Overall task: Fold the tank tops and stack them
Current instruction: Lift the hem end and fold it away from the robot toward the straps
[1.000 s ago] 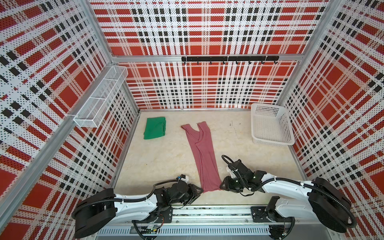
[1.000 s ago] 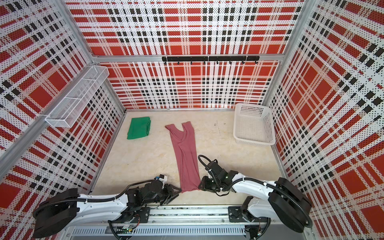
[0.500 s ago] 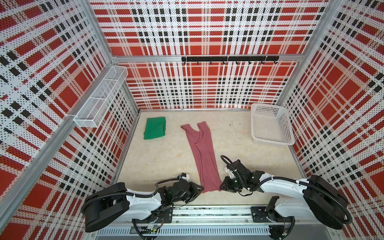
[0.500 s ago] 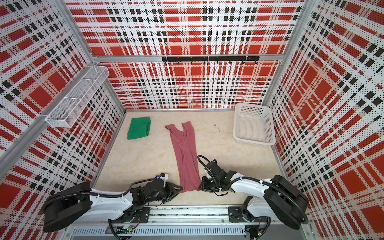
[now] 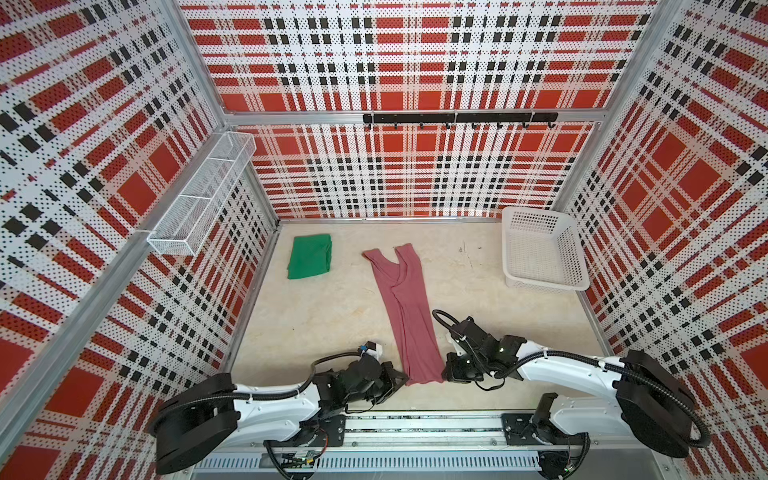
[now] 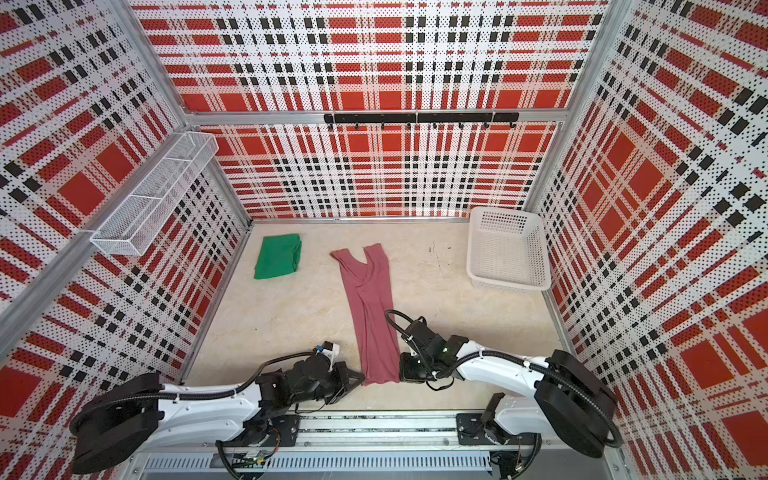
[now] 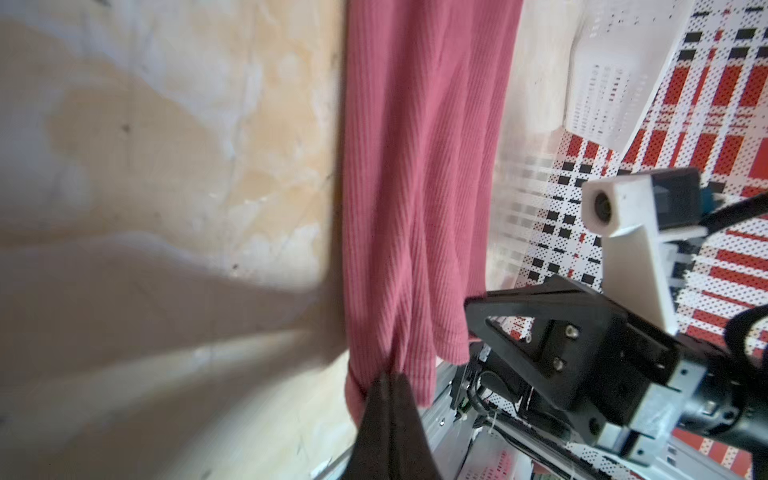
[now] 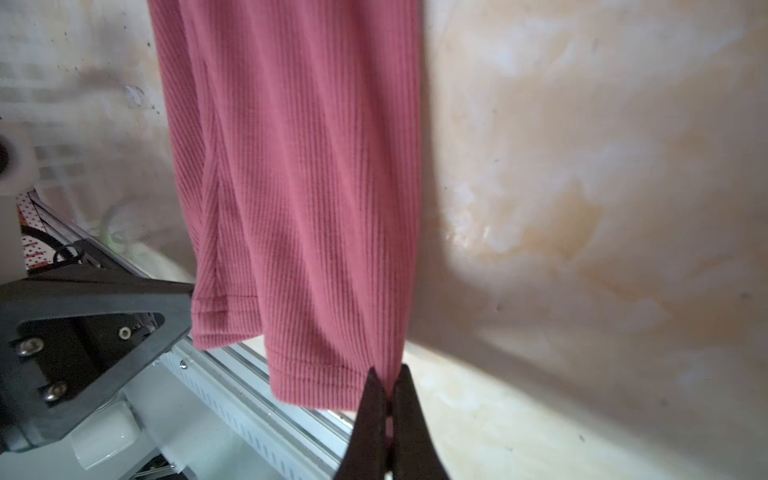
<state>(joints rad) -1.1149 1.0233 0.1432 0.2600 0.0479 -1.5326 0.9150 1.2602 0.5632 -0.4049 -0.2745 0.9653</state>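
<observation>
Two pink tank top (image 5: pixel 405 299) hem corners clenched in left pincer (image 5: pixel 405 376), right pincer (image 5: pixel 445 372); open table (image 5: pixel 324 324) around.

1. At seven o'clock in both top views, the left arm (image 5: pixel 266 405) lies low, reaching toward three, left gripper (image 5: pixel 404 380) pinched on a hem corner of the pink tank top (image 5: pixel 409 316).
2. From five o'clock, the right arm (image 5: pixel 569 365) stretches toward nine, right gripper (image 5: pixel 445 374) clamped on the opposite corner.

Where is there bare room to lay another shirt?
Bare: between pink tank top and basket; also nearer than the green tank top, left of the pink. Crowded: the near edge, where left tool and right tool pinch its hem.
</observation>
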